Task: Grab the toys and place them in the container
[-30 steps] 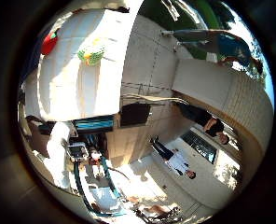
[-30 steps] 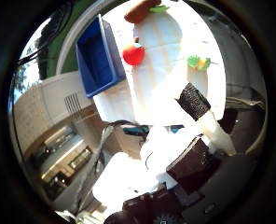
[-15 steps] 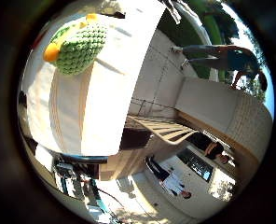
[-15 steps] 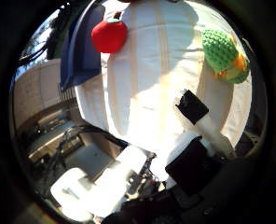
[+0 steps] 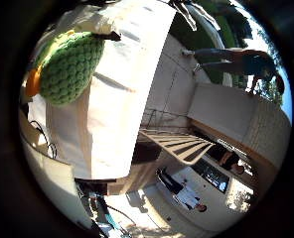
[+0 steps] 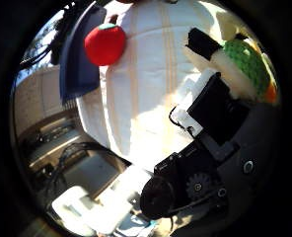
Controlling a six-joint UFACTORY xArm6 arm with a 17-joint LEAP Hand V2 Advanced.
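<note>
Since the earlier frames the green crocheted toy [image 5: 70, 67] has been closed in on; it lies on the white tablecloth [image 6: 151, 94], near an edge. One finger of the hand [image 6: 210, 118] is laid against it, nothing gripped. Soft, light, yielding; best enclosed around its middle. A red toy [image 6: 105, 43] lies beside the blue container [image 6: 77, 64].

The hand [image 6: 205, 123] shows its white-and-black fingers [image 6: 220, 64] reaching out from the palm — fairly straight (not curled), geared parts at the palm's base.

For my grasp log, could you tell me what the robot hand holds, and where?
Nothing is visibly held: the robot hand has a finger across the green crocheted toy, not closed round it.
</note>
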